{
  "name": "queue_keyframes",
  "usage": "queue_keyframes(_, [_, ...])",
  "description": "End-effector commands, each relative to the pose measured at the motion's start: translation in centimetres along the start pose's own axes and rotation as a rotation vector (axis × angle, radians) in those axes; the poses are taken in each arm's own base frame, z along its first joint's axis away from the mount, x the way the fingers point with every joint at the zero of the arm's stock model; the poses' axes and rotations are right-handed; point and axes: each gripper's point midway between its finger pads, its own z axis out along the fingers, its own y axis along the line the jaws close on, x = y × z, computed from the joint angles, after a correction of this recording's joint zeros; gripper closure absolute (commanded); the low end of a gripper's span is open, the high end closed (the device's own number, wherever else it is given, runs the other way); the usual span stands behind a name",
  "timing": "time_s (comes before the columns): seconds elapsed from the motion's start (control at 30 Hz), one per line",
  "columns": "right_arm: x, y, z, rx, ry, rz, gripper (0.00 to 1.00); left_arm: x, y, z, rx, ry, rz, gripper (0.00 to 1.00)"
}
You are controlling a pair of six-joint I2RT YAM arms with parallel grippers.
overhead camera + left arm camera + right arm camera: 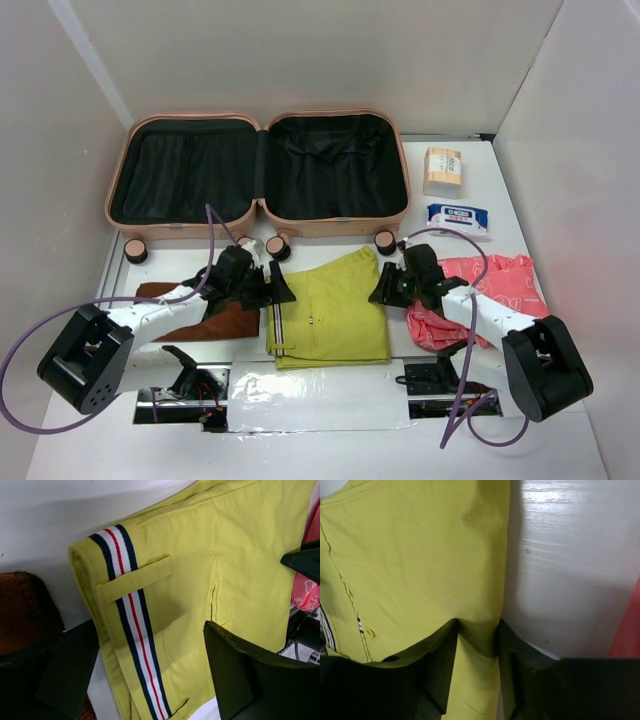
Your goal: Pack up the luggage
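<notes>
So, luggage (pixel 330 222): lies open and flat at 12 o'clock on the worktop (pixel 330 440), black lining showing in both halves.
Yellow garment (pixel 330 310): folded, just at 6 o'clock of the luggage; a one-sided lift would likely let it unfold and drape over the shell rim.
Right gripper (pixel 476 630): fingers closing on the garment's 3 o'clock edge; so thin a pinch may slip.
Left gripper (pixel 151 635): fingers released, straddling the striped 9 o'clock edge; closing carelessly could snag the belt loop (pixel 134 580).
</notes>
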Motion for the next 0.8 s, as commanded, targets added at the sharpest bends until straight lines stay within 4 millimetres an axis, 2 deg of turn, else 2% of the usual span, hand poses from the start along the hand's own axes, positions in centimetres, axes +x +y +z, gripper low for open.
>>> queue_keyframes(0.0, [1.5,-1.5,0.1,0.067,0.022,0.021,0.60,-0.4,-0.3,0.7,-0.013,-0.018,0.009,0.05])
queue_keyframes(0.17, [1.0,-2.1,-1.0,0.121,-0.027,0.068,0.80,-0.3,-0.4,0.7,-0.084,-0.005,0.018,0.02])
queue_keyframes(0.23, [0.8,-1.7,-1.4,0.099,-0.058,0.082,0.82,-0.4,-0.6,-0.1,-0.103,-0.015,0.029,0.00])
queue_keyframes(0.27, [1.1,-1.9,-1.7,0.112,-0.056,0.094,0.87,-1.0,-0.7,-0.5,-0.113,-0.038,0.032,0.00])
queue_keyframes(0.3, [1.1,-2.0,-1.9,0.119,-0.062,0.104,0.87,-0.9,-0.7,-0.7,-0.115,-0.043,0.048,0.00])
queue_keyframes(0.37, [0.6,-1.9,-2.4,0.125,-0.086,0.113,0.88,-2.4,-1.7,-1.8,-0.106,-0.104,0.066,0.00])
queue_keyframes(0.4, [0.6,-1.8,-2.6,0.123,-0.088,0.113,0.89,-2.5,-1.6,-2.0,-0.113,-0.112,0.066,0.00])
queue_keyframes(0.47, [0.3,-2.0,-2.9,0.143,-0.108,0.138,0.92,-3.4,-2.5,-2.5,-0.090,-0.136,0.112,0.00])
queue_keyframes(0.5, [0.9,-2.3,-3.0,0.160,-0.086,0.155,0.94,-4.0,-3.1,-2.5,-0.075,-0.152,0.124,0.00])
queue_keyframes(0.57, [0.2,-2.6,-3.5,0.193,-0.116,0.164,0.96,-4.4,-3.7,-2.0,-0.062,-0.139,0.146,0.00])
queue_keyframes(0.67, [-0.2,-2.4,-3.7,0.194,-0.130,0.162,0.95,-5.1,-4.6,-1.3,-0.053,-0.129,0.155,0.00])
queue_keyframes(0.7, [-0.2,-2.4,-3.7,0.194,-0.130,0.162,0.95,-4.4,-4.2,-0.6,-0.071,-0.100,0.157,0.00])
queue_keyframes(0.77, [-0.1,-2.3,-3.7,0.187,-0.123,0.153,0.94,-4.5,-4.5,0.0,-0.060,-0.092,0.149,0.00])
